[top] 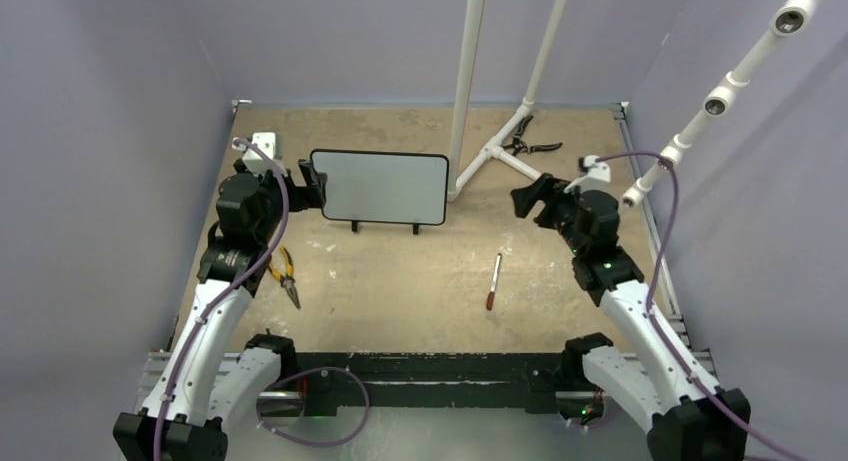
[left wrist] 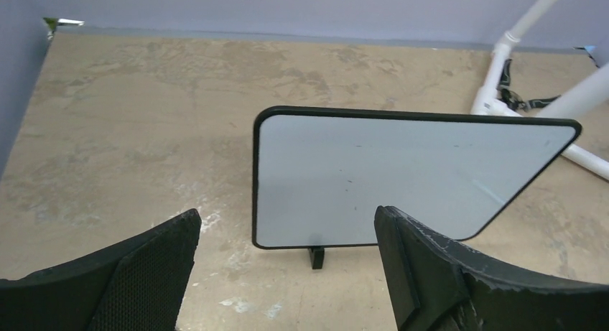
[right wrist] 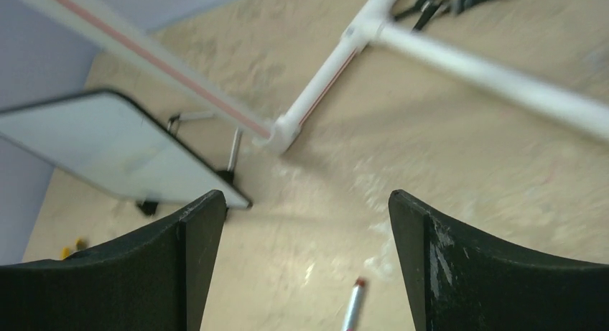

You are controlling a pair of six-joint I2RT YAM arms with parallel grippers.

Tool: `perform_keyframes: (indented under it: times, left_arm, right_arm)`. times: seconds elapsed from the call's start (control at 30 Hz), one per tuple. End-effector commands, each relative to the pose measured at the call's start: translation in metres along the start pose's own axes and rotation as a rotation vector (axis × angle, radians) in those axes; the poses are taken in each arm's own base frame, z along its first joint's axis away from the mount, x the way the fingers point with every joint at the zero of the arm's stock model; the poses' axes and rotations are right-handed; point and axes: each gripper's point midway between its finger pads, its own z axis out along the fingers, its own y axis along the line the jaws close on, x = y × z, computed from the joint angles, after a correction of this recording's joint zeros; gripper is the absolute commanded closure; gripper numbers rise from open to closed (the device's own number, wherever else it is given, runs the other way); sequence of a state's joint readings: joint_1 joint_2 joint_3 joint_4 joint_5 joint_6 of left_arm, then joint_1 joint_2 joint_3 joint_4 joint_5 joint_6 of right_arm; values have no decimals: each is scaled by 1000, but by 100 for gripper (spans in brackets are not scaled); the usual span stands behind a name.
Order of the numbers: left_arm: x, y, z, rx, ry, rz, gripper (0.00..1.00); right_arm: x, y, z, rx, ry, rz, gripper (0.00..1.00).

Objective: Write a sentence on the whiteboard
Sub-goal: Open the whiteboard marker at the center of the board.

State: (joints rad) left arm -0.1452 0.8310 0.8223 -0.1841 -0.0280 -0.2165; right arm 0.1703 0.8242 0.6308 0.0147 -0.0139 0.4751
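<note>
The whiteboard (top: 380, 186) stands upright on two black feet at the back middle of the table. Its face is blank; no red sentence shows on it. My left gripper (top: 312, 186) is open and empty, just off the board's left edge. In the left wrist view the board (left wrist: 402, 176) is ahead, between the spread fingers of the left gripper (left wrist: 287, 215). A marker with a red tip (top: 494, 281) lies on the table right of centre. My right gripper (top: 525, 199) is open and empty, above and behind the marker (right wrist: 352, 306). The board's right end (right wrist: 108, 148) also shows in the right wrist view.
Yellow-handled pliers (top: 285, 271) lie by the left arm. A white pipe frame (top: 495, 151) stands right of the board, with a black tool (top: 530, 141) behind it. A small white mount (top: 265, 141) sits on my left gripper. Purple walls enclose the table.
</note>
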Motion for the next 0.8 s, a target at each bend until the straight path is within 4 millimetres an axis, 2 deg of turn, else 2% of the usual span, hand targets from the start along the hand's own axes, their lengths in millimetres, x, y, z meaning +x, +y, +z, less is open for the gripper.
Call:
perform_keyframes:
  times: [0.0, 0.13, 0.3, 0.37, 0.5, 0.6, 0.77]
  left_arm:
    - [-6, -26, -1, 143, -33, 8, 10]
    - [2, -38, -4, 198, -15, -3, 13]
    - [13, -47, -11, 226, 14, -15, 15]
    - [18, -48, -14, 224, 24, -29, 16]
    - [27, -54, -16, 242, 46, -59, 16]
    - [34, -61, -17, 267, 66, -74, 17]
    - [47, -74, -18, 301, 111, -82, 19]
  right_arm:
    - [70, 13, 0, 63, 217, 80, 16]
    - [127, 8, -1, 175, 377, 88, 21]
    - [173, -3, -7, 284, 491, 54, 23]
    - [184, -5, -8, 303, 515, 38, 24]
    - [201, -6, -6, 325, 547, 13, 31]
    - [211, -11, -6, 367, 558, -12, 32]
    - [225, -15, -6, 398, 573, -28, 40]
